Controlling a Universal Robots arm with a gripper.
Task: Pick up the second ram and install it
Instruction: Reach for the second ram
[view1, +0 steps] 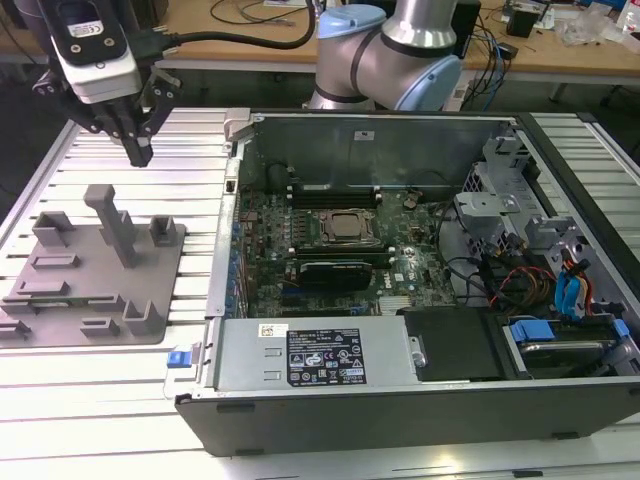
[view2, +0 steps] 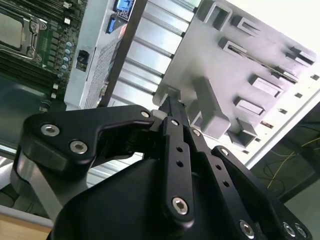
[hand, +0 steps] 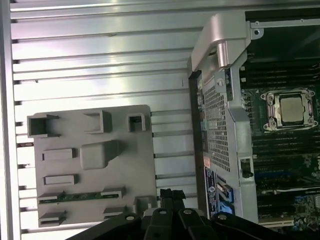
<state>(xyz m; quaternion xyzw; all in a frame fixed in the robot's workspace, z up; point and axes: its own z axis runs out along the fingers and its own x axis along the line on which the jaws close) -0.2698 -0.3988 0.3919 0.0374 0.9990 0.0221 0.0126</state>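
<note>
Your gripper (view1: 140, 152) hangs raised over the slatted aluminium table (view1: 100, 390), on the exterior view's left. It is above the far part of the grey fixture plate (view1: 90, 285) and beside the open computer case (view1: 480, 405). Its two black fingers are drawn together to a single point, with nothing between them. You can see the same closed, empty tips in both wrist views (view2: 172, 106) (hand: 170, 194).

The second ram (hand: 75, 196) is on the fixture plate (hand: 135, 165). In the first wrist view it shows as a thin green strip running between two small grey holders along one edge of the plate. It is not in the gripper, and the gripper does not touch it. In that view, the fingertips sit off the plate's corner nearest the case. The ram lies on the side of them away from the case, with one small grey block between it and the tips.

The plate's tall post (view1: 112, 222) stands upright near its middle, below and just beside the fingertips in the exterior view.

Inside the case, the square silver processor (view1: 346, 228) sits in its socket on the motherboard, well apart from both the ram and the gripper. You can see the processor in the first wrist view too (hand: 292, 109).
</note>
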